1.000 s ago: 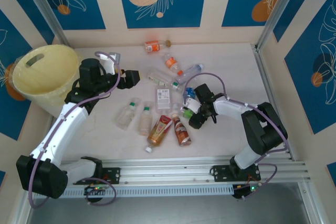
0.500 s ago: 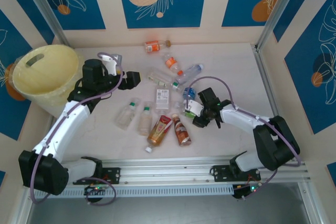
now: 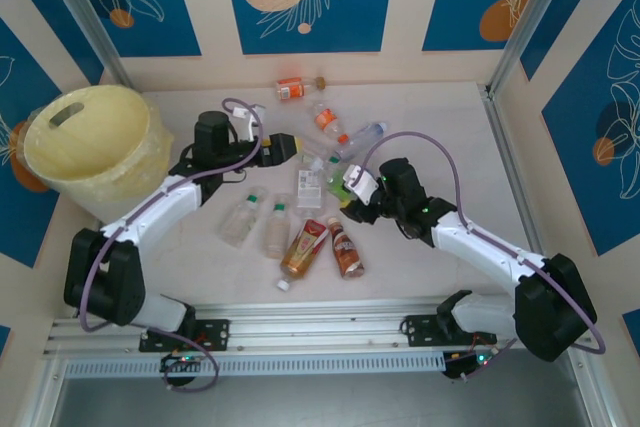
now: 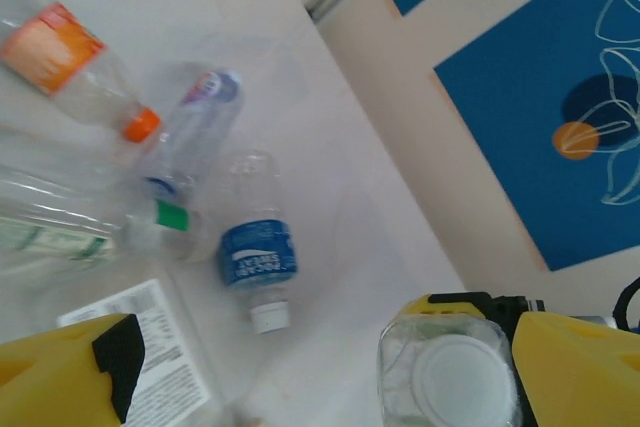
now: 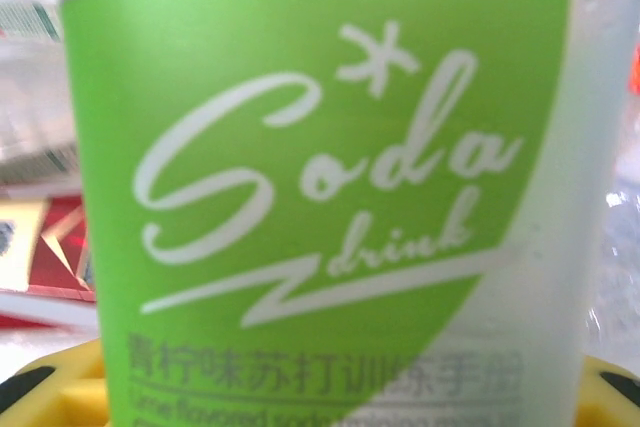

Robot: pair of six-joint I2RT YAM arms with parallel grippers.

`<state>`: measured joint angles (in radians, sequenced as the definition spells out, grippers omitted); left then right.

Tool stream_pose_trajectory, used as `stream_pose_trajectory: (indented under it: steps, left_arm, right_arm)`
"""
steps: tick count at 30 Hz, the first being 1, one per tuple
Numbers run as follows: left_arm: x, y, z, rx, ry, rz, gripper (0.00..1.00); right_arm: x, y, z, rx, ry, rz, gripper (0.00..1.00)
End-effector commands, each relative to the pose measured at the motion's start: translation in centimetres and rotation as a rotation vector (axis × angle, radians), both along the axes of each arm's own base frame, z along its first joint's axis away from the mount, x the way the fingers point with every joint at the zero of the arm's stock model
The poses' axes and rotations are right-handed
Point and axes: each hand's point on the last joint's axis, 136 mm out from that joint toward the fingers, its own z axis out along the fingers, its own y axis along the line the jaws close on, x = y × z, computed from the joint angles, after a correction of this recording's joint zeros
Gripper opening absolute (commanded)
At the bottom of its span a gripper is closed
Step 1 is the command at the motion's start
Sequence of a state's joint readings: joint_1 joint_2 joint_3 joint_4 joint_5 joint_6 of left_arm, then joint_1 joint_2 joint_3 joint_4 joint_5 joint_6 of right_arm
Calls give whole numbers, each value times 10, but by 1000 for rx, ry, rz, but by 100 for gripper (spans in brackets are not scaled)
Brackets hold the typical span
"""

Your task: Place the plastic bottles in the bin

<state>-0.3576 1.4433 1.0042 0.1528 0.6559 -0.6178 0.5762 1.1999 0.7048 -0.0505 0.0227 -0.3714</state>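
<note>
**A:** Entry one: right gripper [image 3: 348, 197]?

**B:** Clamped on the green-label soda bottle [image 5: 320, 197]. The bottle sits between the yellow fingers [image 5: 70, 397], its label facing the wrist camera. Position: mid-table, at the right edge of the bottle pile.

**A:** Entry two: left gripper [image 3: 292, 147]?

**B:** Jaws wide, nothing held. It hangs over the far side of the pile. Stock ahead of it:
- The blue-label bottle [image 4: 257, 252] lies between the finger lines, white cap toward the gripper.
- The clear blue-capped bottle [image 4: 190, 132] lies just beyond that.
- The orange-label bottle [image 4: 55, 47] lies further out, to the left.
- The green-capped bottle [image 4: 60, 232] lies at the left edge.
- The white-label bottle [image 4: 150, 342] lies just beside the left finger.
- An end-on clear bottle [image 4: 450, 377] is by the right finger; I cannot tell whether they touch.

**A:** Entry three: bin [image 3: 95, 142]?

**B:** Pale yellow, upright at the table's [image 3: 440, 117] far-left corner, well apart from both grippers. The pile and the left arm [image 3: 160, 207] lie between the held soda bottle and the bin.

**A:** Remaining stock?

**B:** In the near row lie two clear bottles [image 3: 240, 217] and two brown-label bottles [image 3: 305, 247]. One far orange bottle [image 3: 290, 88] lies by the back wall.
</note>
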Motion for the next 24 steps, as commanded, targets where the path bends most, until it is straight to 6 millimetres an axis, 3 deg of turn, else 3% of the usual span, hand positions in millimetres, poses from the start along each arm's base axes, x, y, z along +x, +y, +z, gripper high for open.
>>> stream_pose_trajectory:
  steps: [1, 9, 15, 18, 24]
  left_arm:
    - [-11, -23, 18, -93, -5, -93, 95]
    - [-24, -34, 36, -117, -104, -121, 95]
    - [-16, -31, 13, -8, -75, -26, 89]
    - [-18, -35, 14, -6, -85, -39, 77]
    - [-19, -38, 16, -5, -102, -55, 38]
  right_arm:
    - [1, 27, 29, 171, -8, 28, 43]
    - [12, 47, 19, 180, 112, -1, 46]
    - [14, 66, 34, 283, 110, 37, 48]
    - [16, 72, 34, 291, 117, 45, 49]
    - [16, 79, 30, 275, 117, 69, 51]
